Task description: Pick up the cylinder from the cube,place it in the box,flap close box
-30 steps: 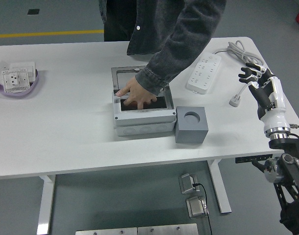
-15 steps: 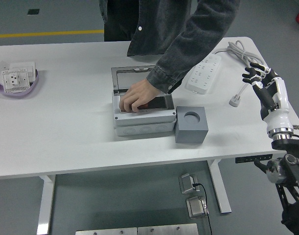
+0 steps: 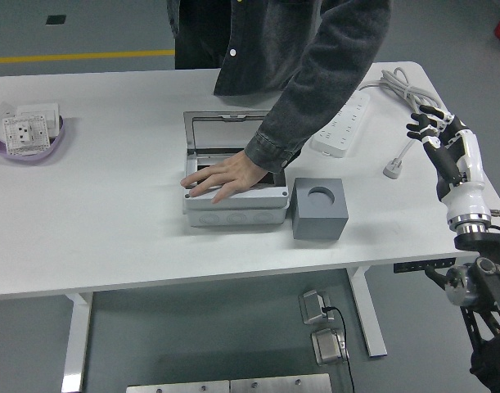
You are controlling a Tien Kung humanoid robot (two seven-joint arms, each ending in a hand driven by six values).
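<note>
Pressing flat on the grey plastic box (image 3: pixel 233 209), a person's hand (image 3: pixel 225 176) rests beside the grey hollowed cube (image 3: pixel 319 209); the robot's right hand (image 3: pixel 438 131) hovers at the white table's (image 3: pixel 110 213) right edge, fingers loosely spread, empty.

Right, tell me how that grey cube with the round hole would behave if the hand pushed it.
The grey cube looks blocky with flat faces, so it would probably slide rather than roll or tip. It looks rigid, unlikely to flex. It sits right beside the box, so a leftward push would likely shove the box too.
</note>
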